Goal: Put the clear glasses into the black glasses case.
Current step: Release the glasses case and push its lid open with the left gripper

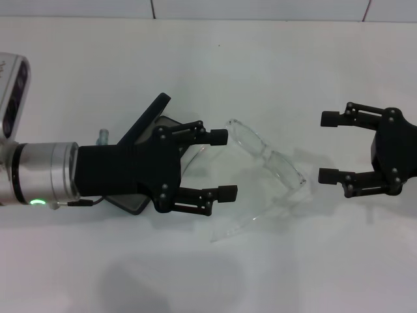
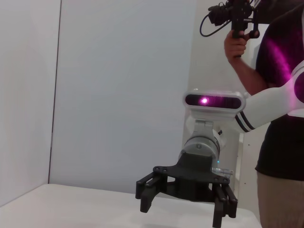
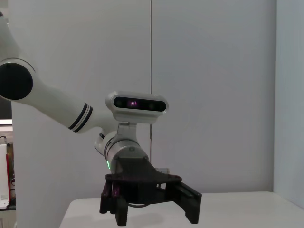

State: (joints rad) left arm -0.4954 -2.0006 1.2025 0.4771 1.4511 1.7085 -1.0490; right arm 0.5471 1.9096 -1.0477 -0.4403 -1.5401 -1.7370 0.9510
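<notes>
Fingers spread on both grippers, clear glasses seemingly untouched between.

Right pincer agape over white table

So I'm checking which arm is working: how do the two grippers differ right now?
The left gripper hangs over the open black glasses case, beside the clear glasses; the right gripper sits apart over bare table. The left reaches nearer the glasses; the right stands farther off. Both are open, empty and face each other.
</notes>
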